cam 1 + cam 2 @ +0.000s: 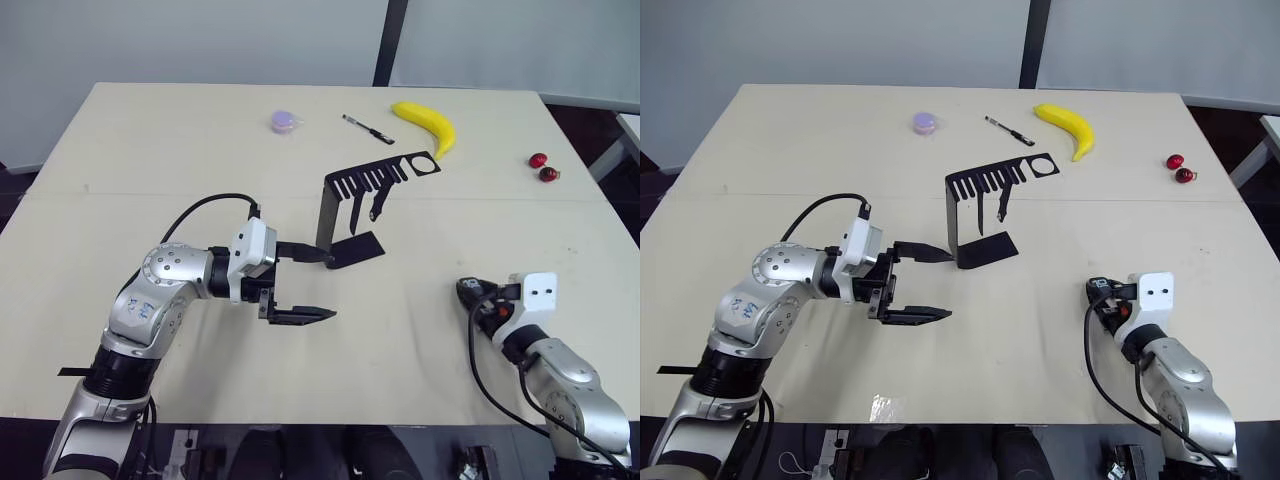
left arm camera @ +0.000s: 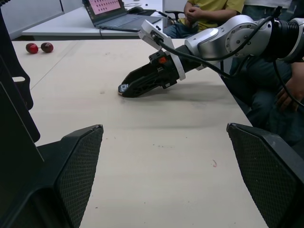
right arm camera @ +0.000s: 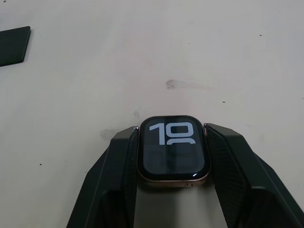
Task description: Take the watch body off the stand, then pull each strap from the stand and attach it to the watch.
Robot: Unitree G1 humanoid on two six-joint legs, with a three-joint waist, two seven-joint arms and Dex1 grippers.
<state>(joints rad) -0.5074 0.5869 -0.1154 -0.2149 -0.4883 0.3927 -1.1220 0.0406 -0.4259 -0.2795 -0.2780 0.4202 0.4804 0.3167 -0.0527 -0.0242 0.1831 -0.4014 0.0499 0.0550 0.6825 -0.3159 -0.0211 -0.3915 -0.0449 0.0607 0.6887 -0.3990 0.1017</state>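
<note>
Watch body (image 3: 173,148) pinched by its side edges in right gripper (image 3: 172,156), low over the table (image 1: 420,330), screen up, digits away from wrist — small, light, smooth, prob slippery. Left gripper (image 1: 308,285) spread wide by the stand (image 1: 345,205); straps (image 1: 366,205) hang limp from its arm, long axis vertical — best taken near the top.

stand (image 2: 14,118) cut off, straps (image 1: 366,208) indistinct

Silver-grey jointed arms; white wrist housings; black cables; black mesh-textured, seemingly rubber fingers (image 2: 78,171).
</note>
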